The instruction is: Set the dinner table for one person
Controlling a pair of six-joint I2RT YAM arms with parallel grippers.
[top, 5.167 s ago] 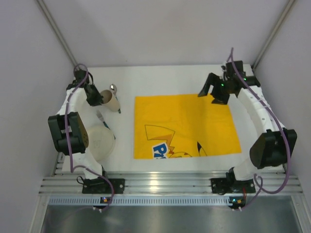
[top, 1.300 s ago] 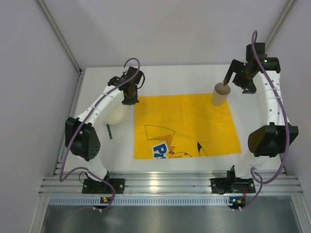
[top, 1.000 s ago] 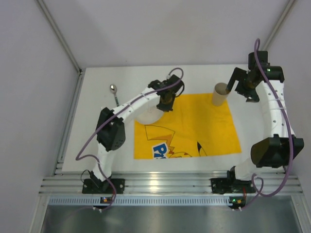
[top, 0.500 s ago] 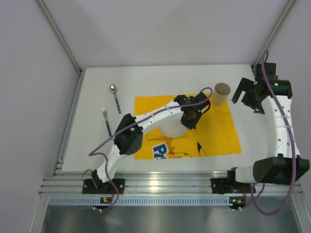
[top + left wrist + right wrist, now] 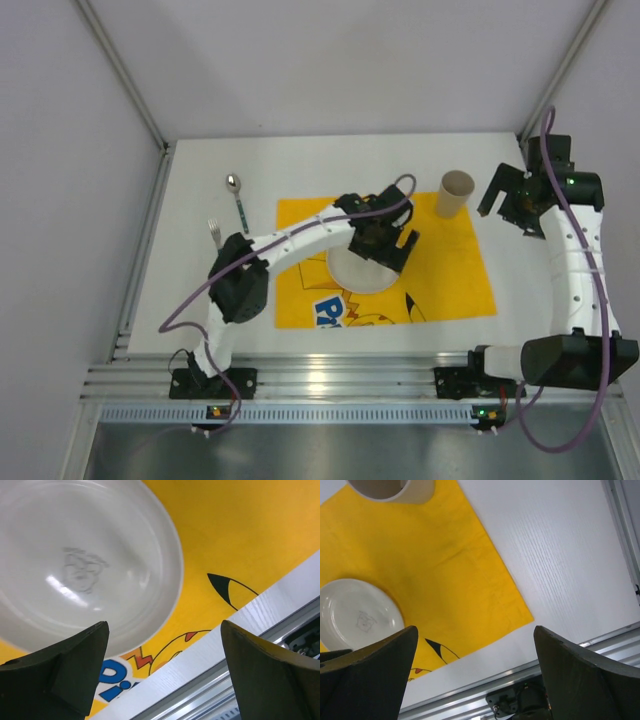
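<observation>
Wide left hand (image 5: 162,630) over the plate (image 5: 85,565) (right hand (image 5: 475,627) wide too, by dinner table (image 5: 560,555) edge).

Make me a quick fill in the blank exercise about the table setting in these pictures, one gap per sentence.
The mat under the white plate is coloured ____.
The tan cup stands on the mat's far ____ corner.
The spoon and fork lie on the bare dinner table, to the ____ of the mat.
The left gripper above the plate is ____.
Missing words: yellow; right; left; open.
</observation>
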